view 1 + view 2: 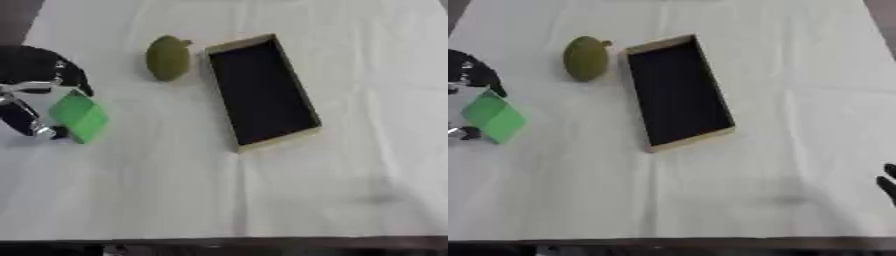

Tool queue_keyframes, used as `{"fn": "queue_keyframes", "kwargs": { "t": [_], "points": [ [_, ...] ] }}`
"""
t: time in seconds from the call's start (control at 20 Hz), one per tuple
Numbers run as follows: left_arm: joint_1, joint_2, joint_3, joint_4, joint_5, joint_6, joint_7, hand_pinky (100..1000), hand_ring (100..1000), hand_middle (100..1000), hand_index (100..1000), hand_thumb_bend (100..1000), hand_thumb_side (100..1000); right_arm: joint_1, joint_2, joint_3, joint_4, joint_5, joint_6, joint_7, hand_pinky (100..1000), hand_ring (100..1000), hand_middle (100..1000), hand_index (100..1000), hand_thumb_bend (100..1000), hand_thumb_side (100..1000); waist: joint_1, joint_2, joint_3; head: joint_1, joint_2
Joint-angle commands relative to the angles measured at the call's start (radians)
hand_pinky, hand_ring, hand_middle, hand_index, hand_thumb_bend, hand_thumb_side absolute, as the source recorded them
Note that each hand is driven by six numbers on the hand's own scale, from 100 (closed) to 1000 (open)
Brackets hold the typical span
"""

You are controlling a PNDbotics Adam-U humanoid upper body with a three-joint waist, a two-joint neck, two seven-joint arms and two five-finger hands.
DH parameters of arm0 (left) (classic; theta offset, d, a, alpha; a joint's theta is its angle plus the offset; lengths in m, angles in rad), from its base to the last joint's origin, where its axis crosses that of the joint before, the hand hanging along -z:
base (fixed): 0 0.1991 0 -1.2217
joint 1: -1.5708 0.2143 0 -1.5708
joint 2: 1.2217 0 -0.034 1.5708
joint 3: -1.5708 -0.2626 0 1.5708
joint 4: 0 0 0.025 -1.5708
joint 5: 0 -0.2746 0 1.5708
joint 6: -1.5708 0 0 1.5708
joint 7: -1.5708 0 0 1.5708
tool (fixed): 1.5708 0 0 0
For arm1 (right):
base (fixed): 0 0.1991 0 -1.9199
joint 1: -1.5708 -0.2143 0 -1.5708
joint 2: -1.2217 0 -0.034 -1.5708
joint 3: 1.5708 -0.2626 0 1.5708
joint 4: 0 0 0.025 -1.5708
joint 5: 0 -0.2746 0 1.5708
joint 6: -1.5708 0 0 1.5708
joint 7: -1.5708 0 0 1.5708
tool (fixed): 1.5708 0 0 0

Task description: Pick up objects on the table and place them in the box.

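Observation:
A bright green block sits tilted at the table's left side. My left hand comes in from the left edge, with curled fingers over the block's top and the thumb against its lower left corner, still open around it. An olive-green rounded fruit with a short stem lies just left of the box. The box is a long tan-rimmed tray with a dark inside and nothing in it. A small dark part of my right hand shows at the right edge.
A white cloth covers the table, whose front edge runs along the bottom of the views. Bare cloth stretches in front of the box and to its right.

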Motion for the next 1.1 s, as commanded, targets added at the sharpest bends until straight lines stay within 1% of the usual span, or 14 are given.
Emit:
{"fn": "queue_keyframes", "kwargs": {
  "t": [0.05, 0.1, 0.3, 0.4, 0.5, 0.7, 0.9, 1.0, 1.1],
  "points": [
    [-0.018, 0.016, -0.002, 0.009, -0.008, -0.162, -0.171, 836, 801, 674, 789, 450, 339, 0.004, -0.003, -0.001, -0.015, 0.010, -0.327, 0.327, 1000, 1000, 631, 998, 100, 470, -0.002, -0.013, -0.002, 0.005, -0.013],
    [-0.019, 0.014, -0.002, 0.012, -0.008, -0.163, -0.174, 828, 788, 650, 770, 450, 338, 0.005, -0.001, -0.001, -0.015, 0.013, -0.327, 0.327, 1000, 1000, 631, 998, 100, 470, -0.002, -0.013, -0.002, 0.006, -0.013],
    [-0.022, 0.007, -0.003, 0.025, -0.007, -0.160, -0.181, 818, 771, 610, 742, 444, 335, 0.005, 0.003, 0.002, -0.015, 0.024, -0.327, 0.327, 1000, 1000, 630, 1000, 100, 470, -0.002, -0.012, -0.002, 0.008, -0.016],
    [-0.022, 0.005, -0.004, 0.029, -0.005, -0.160, -0.184, 812, 760, 580, 720, 431, 332, 0.005, 0.006, 0.003, -0.015, 0.030, -0.327, 0.327, 1000, 1000, 630, 1000, 100, 470, -0.002, -0.011, -0.003, 0.008, -0.015],
    [-0.022, 0.004, -0.003, 0.030, -0.002, -0.159, -0.183, 804, 745, 531, 700, 418, 328, 0.006, 0.010, 0.003, -0.015, 0.034, -0.327, 0.327, 1000, 1000, 629, 1000, 100, 470, -0.001, -0.011, -0.004, 0.008, -0.015],
    [-0.022, 0.005, 0.009, 0.018, 0.008, -0.147, -0.163, 777, 701, 484, 653, 380, 319, 0.010, 0.015, 0.002, -0.015, 0.045, -0.327, 0.327, 1000, 1000, 628, 1000, 100, 470, 0.000, -0.011, -0.004, 0.007, -0.016],
    [-0.018, 0.011, 0.038, -0.025, 0.019, -0.122, -0.132, 752, 668, 460, 623, 339, 304, 0.013, 0.020, 0.001, -0.015, 0.052, -0.327, 0.327, 1000, 1000, 628, 1000, 100, 470, 0.001, -0.012, -0.003, 0.003, -0.018],
    [-0.021, 0.012, 0.056, -0.061, 0.031, -0.106, -0.118, 737, 650, 459, 621, 318, 294, 0.014, 0.021, 0.000, -0.015, 0.052, -0.327, 0.327, 1000, 1000, 628, 1000, 100, 470, 0.001, -0.012, -0.001, 0.000, -0.017],
    [-0.035, 0.007, 0.069, -0.102, 0.053, -0.095, -0.108, 733, 638, 469, 633, 316, 286, 0.015, 0.020, 0.000, -0.015, 0.049, -0.327, 0.327, 1000, 1000, 628, 1000, 100, 470, 0.001, -0.014, 0.001, -0.004, -0.015]
  ]
}}
